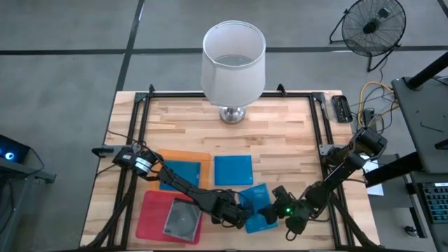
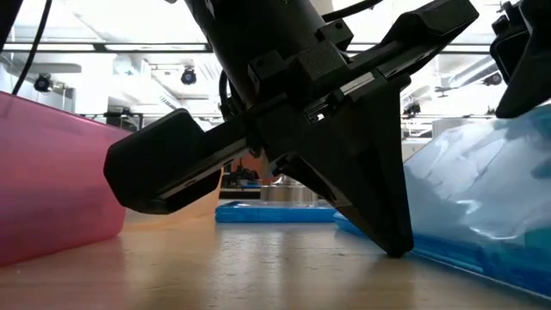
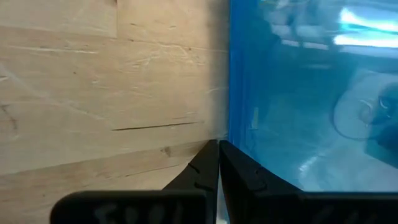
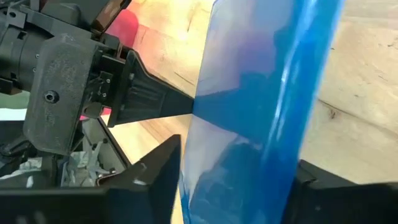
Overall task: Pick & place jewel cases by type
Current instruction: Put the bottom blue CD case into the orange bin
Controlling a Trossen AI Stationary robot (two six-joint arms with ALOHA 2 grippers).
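Three blue jewel cases show in the high view: one (image 1: 178,173) on the orange sheet (image 1: 199,157), one (image 1: 232,169) on bare wood, and one (image 1: 260,224) between my right gripper's fingers. A grey case (image 1: 182,218) lies on the pink sheet (image 1: 150,217). My left gripper (image 1: 245,214), shut, points its tips (image 3: 219,146) at the tilted case's edge (image 3: 231,93). In the low view that case (image 2: 482,189) stands tilted beside my left gripper (image 2: 392,245). My left gripper is shut, and its fingertips (image 4: 186,106) meet the tilted blue case at its edge (image 3: 231,134), slanting down from the table's left; the tip (image 2: 392,245) is down at the tabletop. My right gripper is closing on the blue case (image 4: 261,124) between its two fingers (image 4: 155,180), coming from the table's right. The case is tilted up, its low edge (image 2: 465,254) near the table.
A white lamp (image 1: 233,59) stands at the table's far middle. A black frame (image 1: 140,112) runs along the table's sides. Another blue case (image 2: 275,212) lies flat farther back in the low view. Bare wood (image 1: 280,133) lies between the lamp and the cases.
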